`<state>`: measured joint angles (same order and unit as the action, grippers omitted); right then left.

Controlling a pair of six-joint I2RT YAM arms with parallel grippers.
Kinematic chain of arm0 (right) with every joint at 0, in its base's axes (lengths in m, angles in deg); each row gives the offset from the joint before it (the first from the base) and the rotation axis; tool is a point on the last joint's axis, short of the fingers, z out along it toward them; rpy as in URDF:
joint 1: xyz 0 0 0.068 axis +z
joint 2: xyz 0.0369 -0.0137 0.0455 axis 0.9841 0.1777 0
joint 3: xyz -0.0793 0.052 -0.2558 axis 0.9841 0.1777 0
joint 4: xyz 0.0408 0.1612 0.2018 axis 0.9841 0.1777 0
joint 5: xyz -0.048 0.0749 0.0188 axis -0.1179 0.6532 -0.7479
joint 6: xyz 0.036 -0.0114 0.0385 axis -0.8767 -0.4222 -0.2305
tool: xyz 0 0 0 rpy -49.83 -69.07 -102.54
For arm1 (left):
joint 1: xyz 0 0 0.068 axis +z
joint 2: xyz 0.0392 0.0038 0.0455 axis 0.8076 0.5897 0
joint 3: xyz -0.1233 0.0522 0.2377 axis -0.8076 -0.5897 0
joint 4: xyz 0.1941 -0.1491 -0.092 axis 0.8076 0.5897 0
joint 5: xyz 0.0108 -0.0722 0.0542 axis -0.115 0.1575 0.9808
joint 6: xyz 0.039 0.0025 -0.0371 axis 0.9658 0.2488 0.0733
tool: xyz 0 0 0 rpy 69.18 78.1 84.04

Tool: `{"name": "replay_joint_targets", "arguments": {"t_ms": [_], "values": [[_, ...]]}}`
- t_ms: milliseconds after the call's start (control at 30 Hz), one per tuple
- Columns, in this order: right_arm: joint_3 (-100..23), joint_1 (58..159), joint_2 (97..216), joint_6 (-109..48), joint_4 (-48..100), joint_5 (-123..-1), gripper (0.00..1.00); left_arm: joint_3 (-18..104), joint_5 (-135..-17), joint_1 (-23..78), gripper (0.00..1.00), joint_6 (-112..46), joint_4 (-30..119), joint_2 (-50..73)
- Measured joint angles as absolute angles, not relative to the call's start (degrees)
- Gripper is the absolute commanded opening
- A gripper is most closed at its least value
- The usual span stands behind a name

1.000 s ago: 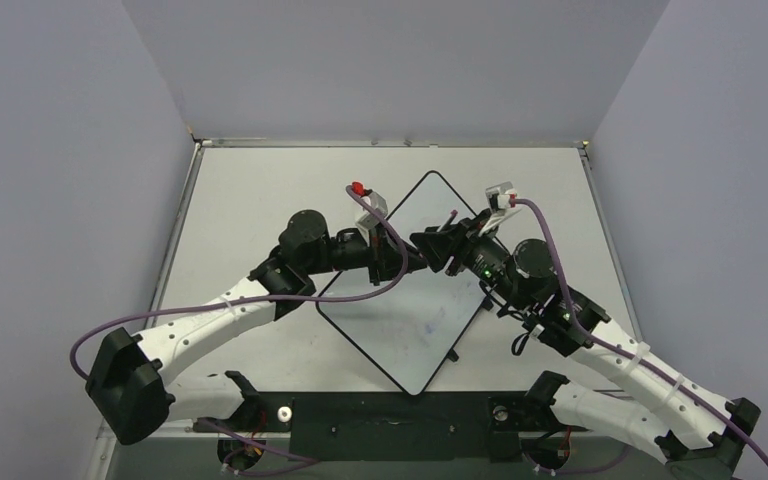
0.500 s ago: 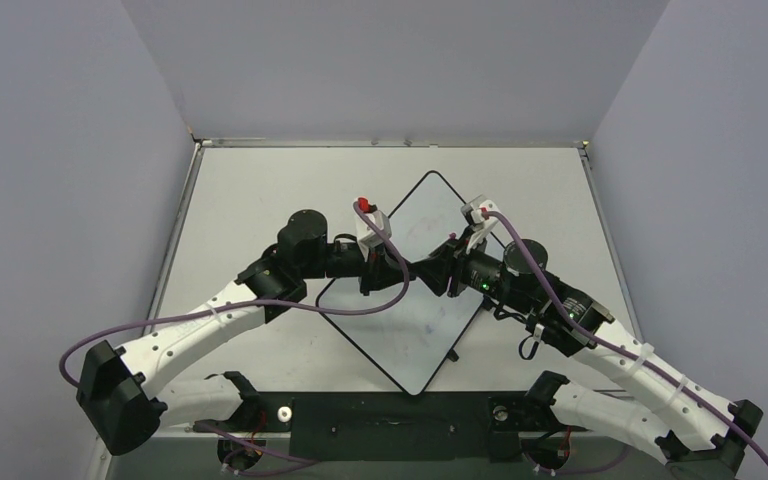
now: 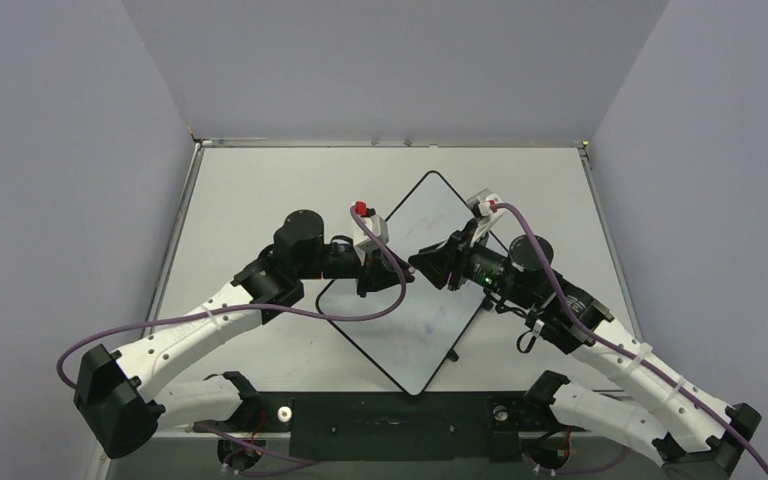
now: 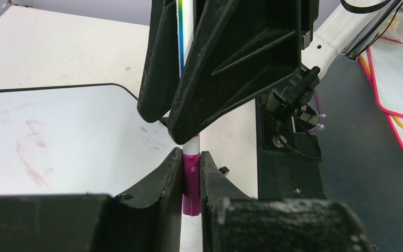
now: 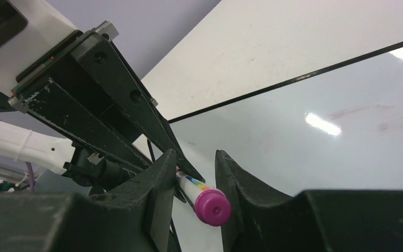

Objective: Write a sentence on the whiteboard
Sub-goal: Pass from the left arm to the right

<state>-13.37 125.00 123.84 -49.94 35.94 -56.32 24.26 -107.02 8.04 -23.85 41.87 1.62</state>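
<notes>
Above the unwritten whiteboard [image 3: 428, 335], lying cornerwise on the tabletop [image 3: 260, 190], the left pincer [image 4: 191, 160] was clamped on the magenta cap [image 4: 191, 184] of the marker [image 5: 198, 191] and the right pincer [image 5: 195, 155] still part open around its barrel, so uncapping seemed at hand, calling next for the right pincer to close and a straight pull apart

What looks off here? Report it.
The whiteboard lies turned corner-on to the table edges, like a diamond, with faint reddish smudges. The left gripper clamps one marker above it, and the right gripper is still part open around the barrel; nothing spilled.
</notes>
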Motion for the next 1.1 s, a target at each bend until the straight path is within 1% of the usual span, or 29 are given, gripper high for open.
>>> {"name": "replay_joint_targets", "arguments": {"t_ms": [100, 267, 400, 500, 733, 1000, 1100], "values": [[-13.24, 123.55, 123.91, -50.72, 34.97, -53.45, 0.27, 24.26, -107.06, 8.04, 0.0, -23.61, 41.87, 1.6], [-13.24, 121.0, 123.95, -50.0, 35.67, -47.77, 0.27, 24.52, -107.37, 8.02, 0.0, -21.86, 43.25, 1.6], [-13.24, 118.88, 123.95, -49.59, 36.22, -43.16, 0.31, 25.65, -107.48, 7.78, 0.0, -20.13, 45.21, 1.97], [-13.24, 118.35, 123.99, -49.39, 36.85, -41.08, 0.32, 26.29, -107.55, 7.78, 0.0, -19.24, 45.94, 2.04], [-13.27, 118.31, 125.28, -49.35, 37.31, -38.72, 0.27, 27.38, -107.7, 7.78, 0.0, -18.19, 46.9, 2.69], [-13.27, 118.29, 125.28, -49.94, 37.27, -38.79, 0.27, 27.38, -107.72, 7.41, 0.0, -17.86, 46.9, 3.24], [-13.27, 118.05, 125.28, -50.42, 36.46, -38.83, 0.21, 27.4, -107.7, 7.34, 0.0, -17.86, 46.9, 3.24]]}}
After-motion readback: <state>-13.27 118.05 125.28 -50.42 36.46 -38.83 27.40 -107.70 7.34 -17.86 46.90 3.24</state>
